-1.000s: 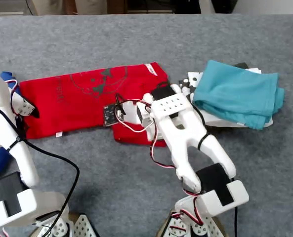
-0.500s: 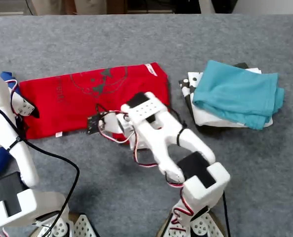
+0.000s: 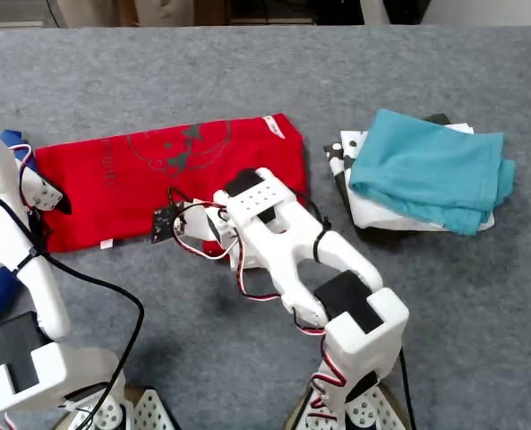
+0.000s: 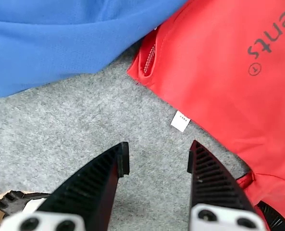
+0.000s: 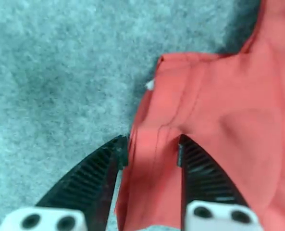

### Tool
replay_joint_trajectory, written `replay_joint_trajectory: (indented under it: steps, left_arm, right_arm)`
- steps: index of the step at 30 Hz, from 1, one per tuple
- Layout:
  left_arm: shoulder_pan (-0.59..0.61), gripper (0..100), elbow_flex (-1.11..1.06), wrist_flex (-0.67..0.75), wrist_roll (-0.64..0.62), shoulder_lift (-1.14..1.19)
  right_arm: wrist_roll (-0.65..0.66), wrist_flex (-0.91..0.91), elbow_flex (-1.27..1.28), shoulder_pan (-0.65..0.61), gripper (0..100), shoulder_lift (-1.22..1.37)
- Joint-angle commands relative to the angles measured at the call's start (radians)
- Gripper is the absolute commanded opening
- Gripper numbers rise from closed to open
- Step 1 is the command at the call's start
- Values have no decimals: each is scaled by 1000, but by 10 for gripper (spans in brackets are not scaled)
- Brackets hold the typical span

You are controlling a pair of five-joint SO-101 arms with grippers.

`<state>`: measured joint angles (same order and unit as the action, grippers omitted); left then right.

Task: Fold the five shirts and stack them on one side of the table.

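From the high view, the red shirt lies spread toward the left edge of the bench. In the left wrist view, my left tool is open over bare bench beside the shirt's corner. In the right wrist view, my right tool is closing on the hem; I think I should carry it across low and evenly.

place: robotics lab bench | signs: grey felt-covered table; left arm and right arm, white printed shells, mounted at the table's near edge; bare servo wiring | past the table's far edge: brown furniture
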<state>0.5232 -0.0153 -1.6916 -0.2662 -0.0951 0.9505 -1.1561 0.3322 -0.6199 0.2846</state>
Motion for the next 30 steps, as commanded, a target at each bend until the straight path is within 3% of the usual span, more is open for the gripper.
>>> replay_joint_trajectory:
  steps: [1,4,13,19,21,24,30]
  left_arm:
    - [11,211,37,-9,11,-4]
    - [11,211,37,-9,11,-4]
    - [11,211,37,-9,12,-4]
    - [11,211,37,-11,12,-4]
    - [11,211,37,-11,12,-4]
    - [11,211,37,-11,12,-4]
    - [12,211,40,-34,12,-4]
  right_arm:
    - [-14,15,-19,13,83,7]
    - [-15,28,-21,30,2,7]
    - [-15,29,-21,39,17,7]
    - [-15,-18,-18,42,272,8]
    - [-11,-15,-10,39,295,8]
    - [-8,-14,-10,38,248,10]
    - [-21,-6,-28,41,22,36]
